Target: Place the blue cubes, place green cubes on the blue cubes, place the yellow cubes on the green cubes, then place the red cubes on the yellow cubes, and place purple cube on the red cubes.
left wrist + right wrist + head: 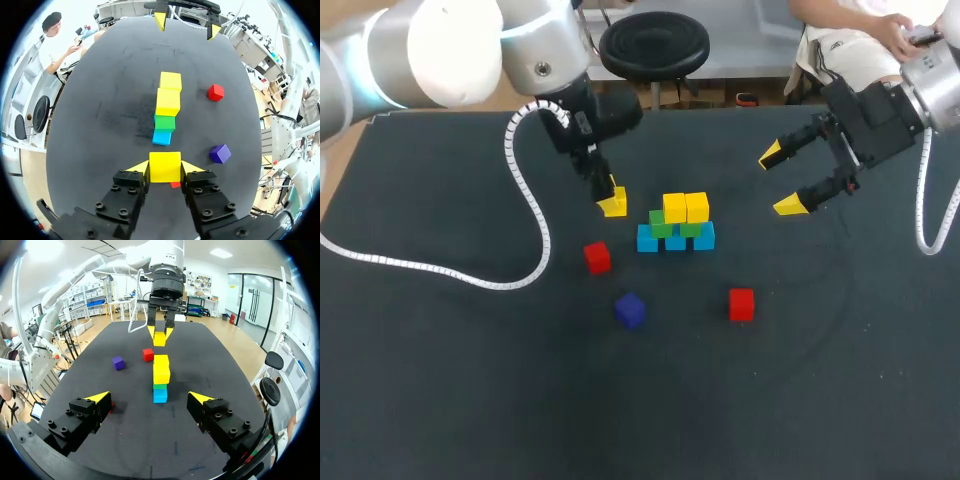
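Head view: over the black table (440, 380), left jaws grasp a yellow cube (614, 207); right jaws hang released.

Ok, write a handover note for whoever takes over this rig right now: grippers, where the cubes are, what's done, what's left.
Left gripper: shut on a yellow cube, close beside the stack.
Right gripper: open, empty, off to the stack's other side.
Stack: blue cubes at the bottom, green cubes on them, two yellow cubes on top.
Loose: near red cube, far red cube, purple cube.
Done: blue, green, two yellows.
Left: held yellow, reds, purple.
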Robot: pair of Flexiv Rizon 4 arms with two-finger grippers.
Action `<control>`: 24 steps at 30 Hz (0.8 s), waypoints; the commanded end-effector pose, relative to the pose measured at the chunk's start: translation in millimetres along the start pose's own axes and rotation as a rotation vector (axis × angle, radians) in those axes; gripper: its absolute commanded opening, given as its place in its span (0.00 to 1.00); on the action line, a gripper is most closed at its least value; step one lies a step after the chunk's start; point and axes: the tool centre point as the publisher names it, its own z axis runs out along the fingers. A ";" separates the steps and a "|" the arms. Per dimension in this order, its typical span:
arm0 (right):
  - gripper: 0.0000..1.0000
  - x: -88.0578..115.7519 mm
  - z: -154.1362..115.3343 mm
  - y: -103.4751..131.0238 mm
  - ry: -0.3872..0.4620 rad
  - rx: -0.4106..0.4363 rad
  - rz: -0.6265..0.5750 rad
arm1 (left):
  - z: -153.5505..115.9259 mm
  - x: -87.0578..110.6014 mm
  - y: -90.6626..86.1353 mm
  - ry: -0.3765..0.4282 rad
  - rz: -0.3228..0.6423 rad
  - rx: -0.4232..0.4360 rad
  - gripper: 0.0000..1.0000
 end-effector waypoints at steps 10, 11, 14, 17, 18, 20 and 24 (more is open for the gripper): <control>1.00 0.1 0.0 0.1 -0.001 0.001 -0.001 | -21.0 -9.0 -2.3 -0.002 -0.011 -0.074 0.00; 1.00 0.1 0.0 0.1 -0.001 0.001 -0.001 | -24.1 -11.9 -3.7 -0.002 -0.017 -0.084 0.00; 1.00 0.1 0.0 0.1 -0.001 0.001 -0.001 | -29.0 -24.1 -9.0 -0.017 -0.008 -0.114 0.00; 1.00 0.1 0.0 0.1 -0.001 0.001 -0.001 | -26.8 -33.0 -12.1 -0.030 -0.015 -0.114 0.00; 1.00 0.1 0.0 0.1 -0.001 0.001 -0.001 | -25.4 -35.1 -12.9 -0.026 -0.015 -0.117 0.00; 1.00 0.1 0.0 0.1 -0.001 0.001 -0.001 | -21.4 -39.2 -14.5 -0.043 -0.032 -0.109 0.00; 1.00 0.1 0.0 0.1 -0.001 0.001 -0.001 | -12.4 -39.7 -16.0 -0.056 -0.046 -0.097 0.00</control>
